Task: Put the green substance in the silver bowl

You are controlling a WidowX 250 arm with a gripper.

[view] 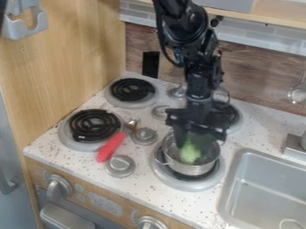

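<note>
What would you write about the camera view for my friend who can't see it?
A black gripper hangs over a silver pot on a toy stove, with a green thing inside the pot. A red-handled tool lies to the left, and a grey sink is at the right.

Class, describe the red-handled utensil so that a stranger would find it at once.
Start at the speckled stovetop and find the black coil burner at its front left, as pictured. Just right of that lies the utensil, aslant. Its bright red handle sets it apart from the round silver pieces beside it.
</note>
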